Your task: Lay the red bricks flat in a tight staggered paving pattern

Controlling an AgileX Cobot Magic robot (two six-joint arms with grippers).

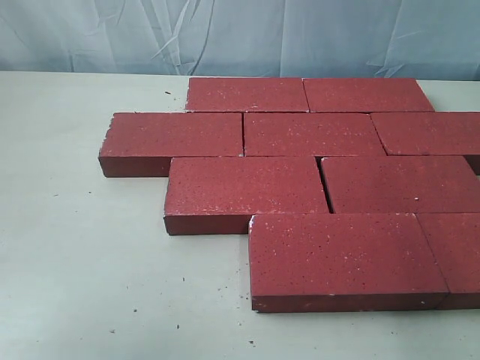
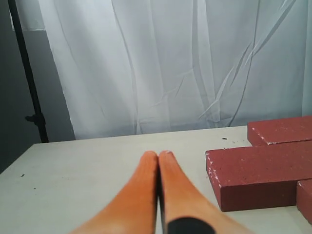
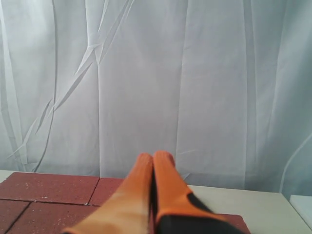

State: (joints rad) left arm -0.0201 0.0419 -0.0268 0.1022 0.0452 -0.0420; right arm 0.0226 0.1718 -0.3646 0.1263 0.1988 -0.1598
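Several dark-red bricks (image 1: pixel 315 161) lie flat on the pale table (image 1: pixel 82 270) in four staggered rows, running off the right edge of the exterior view. A narrow gap shows between two bricks in the third row. No arm appears in the exterior view. In the left wrist view my left gripper (image 2: pixel 158 155) is shut with nothing held, its orange fingers (image 2: pixel 141 190) over bare table beside the bricks (image 2: pixel 258 173). In the right wrist view my right gripper (image 3: pixel 154 156) is shut and empty, raised above the bricks (image 3: pixel 48 187).
A white curtain (image 1: pixel 240 34) hangs behind the table. A black stand pole (image 2: pixel 29 83) rises at the table's far corner in the left wrist view. Small dark crumbs (image 1: pixel 176 326) dot the table near the front.
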